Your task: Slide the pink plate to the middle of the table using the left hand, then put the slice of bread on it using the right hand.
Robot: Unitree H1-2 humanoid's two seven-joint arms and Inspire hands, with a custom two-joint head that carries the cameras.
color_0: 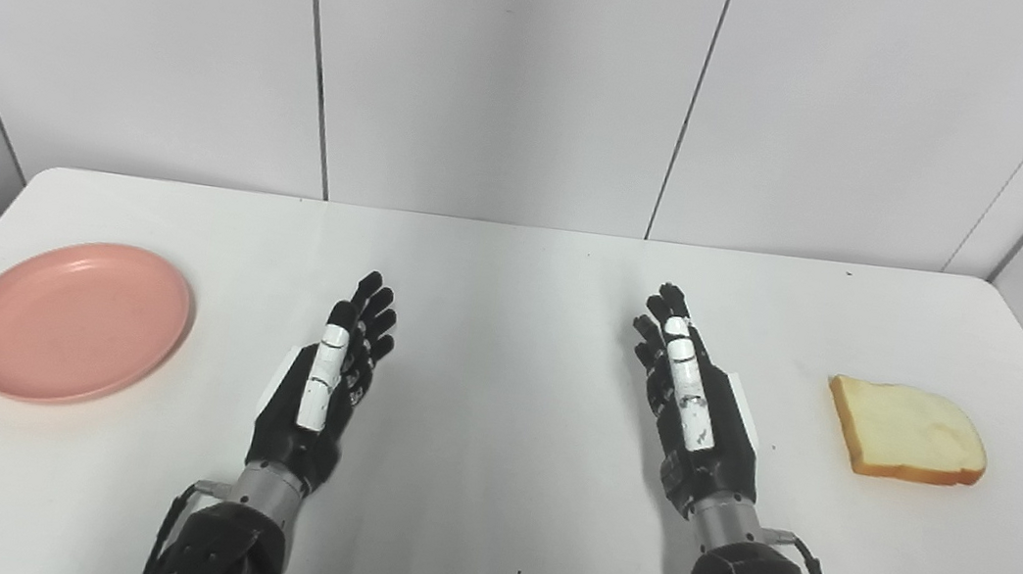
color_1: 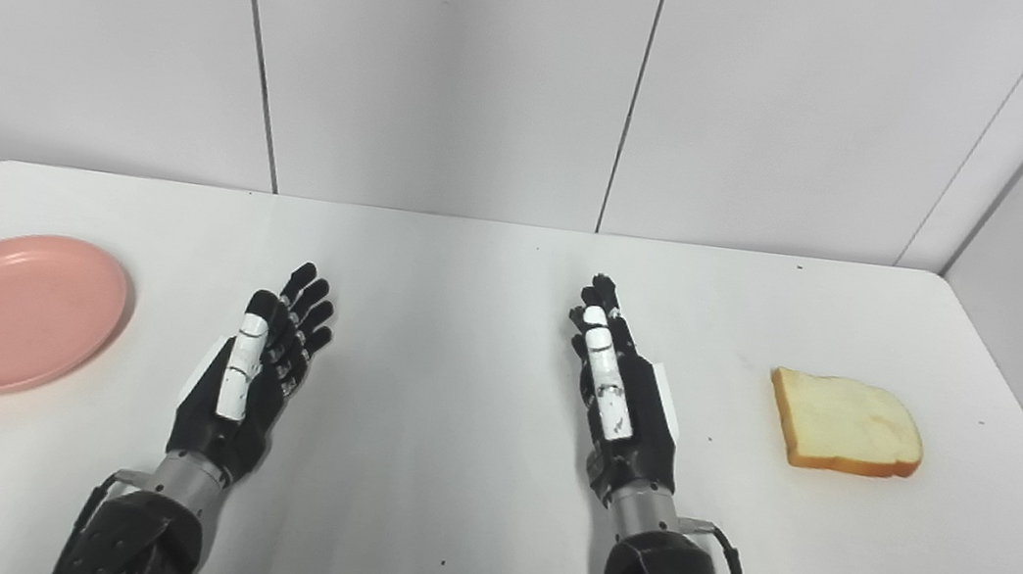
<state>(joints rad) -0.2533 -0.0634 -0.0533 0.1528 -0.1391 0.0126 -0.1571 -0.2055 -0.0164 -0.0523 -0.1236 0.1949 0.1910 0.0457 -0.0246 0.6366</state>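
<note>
A pink plate (color_0: 75, 321) lies empty at the left side of the white table (color_0: 514, 268). A slice of bread (color_0: 906, 431) lies flat at the right side. My left hand (color_0: 324, 381) is open, fingers stretched forward, to the right of the plate and apart from it. My right hand (color_0: 690, 404) is open, fingers stretched forward, to the left of the bread and apart from it. Both hands hold nothing and sit near the table's middle. The same scene shows in the right eye view: plate (color_1: 7, 312), bread (color_1: 845, 424), left hand (color_1: 251, 371), right hand (color_1: 617, 400).
White panelled walls (color_0: 501, 68) close in the table at the back and both sides. The table's rounded far corners lie close to the walls.
</note>
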